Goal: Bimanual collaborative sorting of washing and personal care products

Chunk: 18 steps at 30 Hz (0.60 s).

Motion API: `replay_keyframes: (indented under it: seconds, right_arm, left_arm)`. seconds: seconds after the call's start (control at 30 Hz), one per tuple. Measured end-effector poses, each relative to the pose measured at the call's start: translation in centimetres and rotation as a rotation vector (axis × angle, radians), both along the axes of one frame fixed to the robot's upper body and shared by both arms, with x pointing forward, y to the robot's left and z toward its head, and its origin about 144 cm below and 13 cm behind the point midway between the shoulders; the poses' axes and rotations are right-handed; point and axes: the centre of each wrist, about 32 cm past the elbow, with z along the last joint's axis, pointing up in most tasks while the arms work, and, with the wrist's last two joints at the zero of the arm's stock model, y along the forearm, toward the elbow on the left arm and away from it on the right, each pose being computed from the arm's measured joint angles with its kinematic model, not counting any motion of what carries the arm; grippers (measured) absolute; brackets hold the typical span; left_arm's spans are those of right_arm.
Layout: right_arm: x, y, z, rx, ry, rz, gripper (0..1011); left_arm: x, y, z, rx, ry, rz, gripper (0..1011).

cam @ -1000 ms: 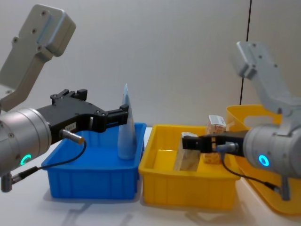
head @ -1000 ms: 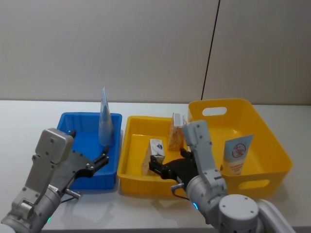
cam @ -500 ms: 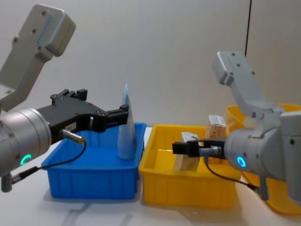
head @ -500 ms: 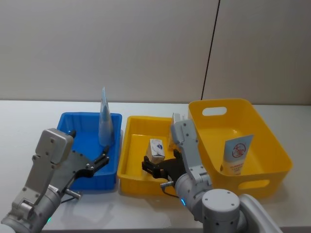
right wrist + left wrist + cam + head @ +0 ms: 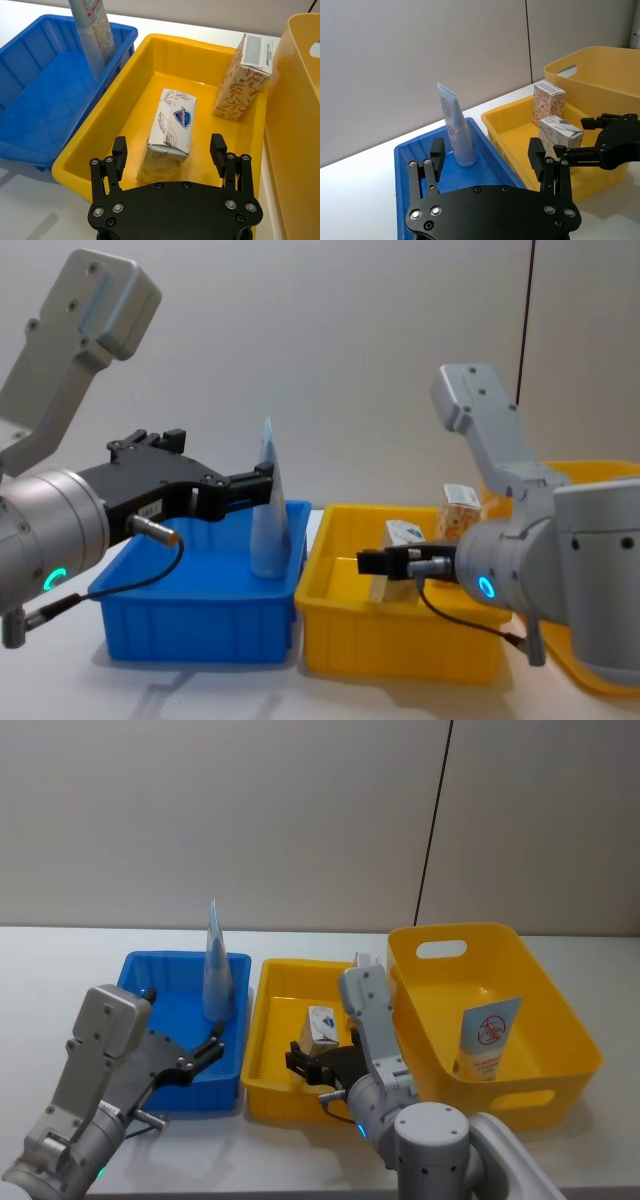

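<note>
Before closing on anything, take stock from the biggest thing down: find the large yellow basket (image 5: pixel 450 990) at the far right with one pale blue tube (image 5: pixel 487 1037) leaning inside, then the blue bin (image 5: pixel 170 1010) on the left with a second tube (image 5: pixel 215 970) upright at its far wall, then the shallow yellow tray (image 5: pixel 265 1020) between the two. Treat the left gripper (image 5: pixel 486 149) as waiting: hovering over the near part of the blue bin, fingers spread wide, holding nothing, well short of the second tube. Work with the right gripper (image 5: pixel 168 144), low over the near part of the tray, jaws wide apart and straddling the whitish-blue carton (image 5: pixel 172 127) without touching it. Judge this to be the approach just ahead of a grasp. Ease forward a little to bring the pads level with the carton's middle, not its near end. Keep the gap even on both sides to avoid twisting or tipping such a light, slightly tilted box. Close slowly and only firmly enough to hold; thin card, so probably crushes easily. Stay clear of the orange-patterned carton (image 5: pixel 244 77), upright at the tray's far right corner and apart from the target. Lift straight up past the tray wall before swinging toward either bin.
</note>
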Motion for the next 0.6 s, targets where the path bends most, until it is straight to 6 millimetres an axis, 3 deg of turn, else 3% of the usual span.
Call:
replay_keyframes:
  seconds: [0.13,0.3,0.6]
  right_arm:
    - [0.22,0.22,-0.11,-0.004,0.003,-0.005,1004]
    - [0.37,0.37,-0.18,-0.005,0.005,-0.008,916]
    - [0.56,0.54,-0.3,-0.008,0.009,-0.012,640]
  left_arm:
    - [0.0,0.0,0.0,0.0,0.0,0.0,1001]
    - [0.0,0.0,0.0,0.0,0.0,0.0,1001]
    - [0.0,0.0,0.0,0.0,0.0,0.0,1001]
